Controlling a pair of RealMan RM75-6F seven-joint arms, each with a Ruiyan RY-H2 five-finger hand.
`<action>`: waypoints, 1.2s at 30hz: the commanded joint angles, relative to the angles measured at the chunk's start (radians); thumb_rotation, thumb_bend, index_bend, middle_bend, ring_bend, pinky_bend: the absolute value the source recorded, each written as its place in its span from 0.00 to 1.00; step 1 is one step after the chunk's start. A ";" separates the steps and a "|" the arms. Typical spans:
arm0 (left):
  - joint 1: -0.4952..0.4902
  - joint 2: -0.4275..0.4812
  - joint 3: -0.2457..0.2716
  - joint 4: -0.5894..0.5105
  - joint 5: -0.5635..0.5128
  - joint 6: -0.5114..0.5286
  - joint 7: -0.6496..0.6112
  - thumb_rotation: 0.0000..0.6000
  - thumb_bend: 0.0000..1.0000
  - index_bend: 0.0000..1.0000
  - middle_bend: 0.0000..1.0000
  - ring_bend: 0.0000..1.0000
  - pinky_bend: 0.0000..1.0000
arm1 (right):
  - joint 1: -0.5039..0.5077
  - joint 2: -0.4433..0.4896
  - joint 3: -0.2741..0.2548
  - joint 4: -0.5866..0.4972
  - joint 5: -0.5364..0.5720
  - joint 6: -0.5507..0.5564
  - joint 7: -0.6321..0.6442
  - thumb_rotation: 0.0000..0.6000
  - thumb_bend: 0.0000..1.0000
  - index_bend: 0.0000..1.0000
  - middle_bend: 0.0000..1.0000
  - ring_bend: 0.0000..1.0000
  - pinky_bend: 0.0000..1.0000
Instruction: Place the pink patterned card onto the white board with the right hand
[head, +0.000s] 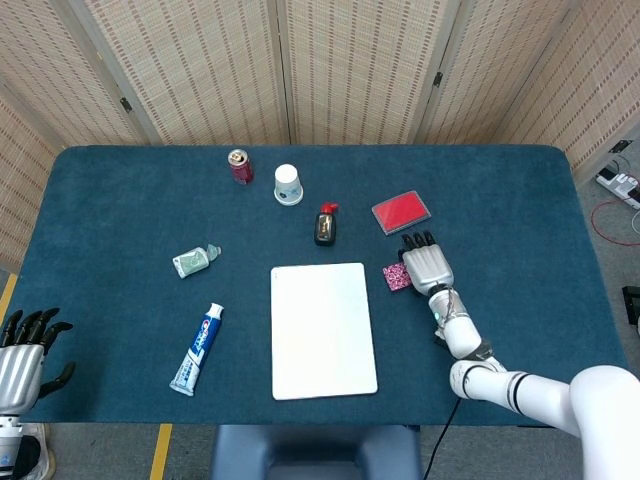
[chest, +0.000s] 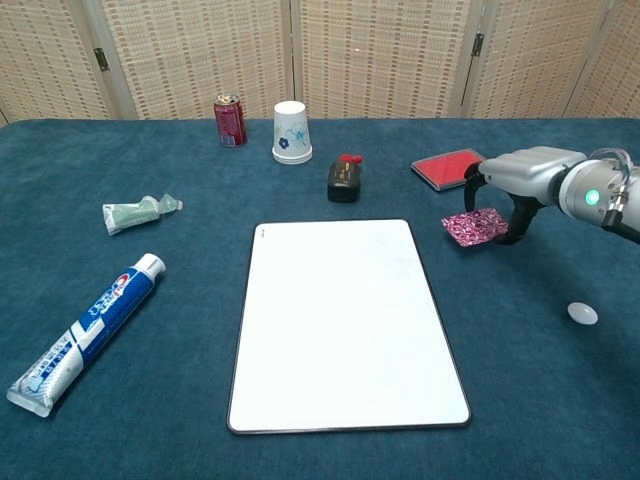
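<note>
The pink patterned card (head: 395, 276) (chest: 474, 225) is just right of the white board (head: 323, 330) (chest: 345, 320), level with its far right corner. In the chest view it hangs tilted, slightly off the blue cloth. My right hand (head: 426, 262) (chest: 522, 181) arches over the card's right side and pinches it between thumb and fingers. My left hand (head: 22, 355) rests at the near left table edge with its fingers apart and nothing in it; only the head view shows it.
A red pad (head: 401, 210) (chest: 455, 168) lies just behind my right hand. A black bottle (head: 325, 225), paper cup (head: 288, 185) and red can (head: 240, 166) stand further back. A toothpaste tube (head: 197, 348) and green crumpled tube (head: 193, 261) lie left. A small white disc (chest: 582, 313) sits near right.
</note>
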 joint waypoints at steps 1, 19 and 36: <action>0.000 0.001 -0.001 -0.003 0.002 0.002 0.002 1.00 0.34 0.31 0.17 0.14 0.00 | 0.000 0.070 0.013 -0.149 -0.051 0.050 -0.004 1.00 0.33 0.43 0.10 0.01 0.00; 0.005 0.005 0.001 -0.008 0.012 0.016 -0.005 1.00 0.34 0.31 0.17 0.14 0.00 | 0.121 -0.080 0.003 -0.236 0.013 0.063 -0.167 1.00 0.34 0.40 0.10 0.01 0.00; 0.007 0.009 -0.001 0.002 0.012 0.014 -0.025 1.00 0.34 0.31 0.17 0.14 0.00 | -0.031 0.110 -0.110 -0.407 -0.200 0.217 -0.025 1.00 0.34 0.13 0.09 0.00 0.00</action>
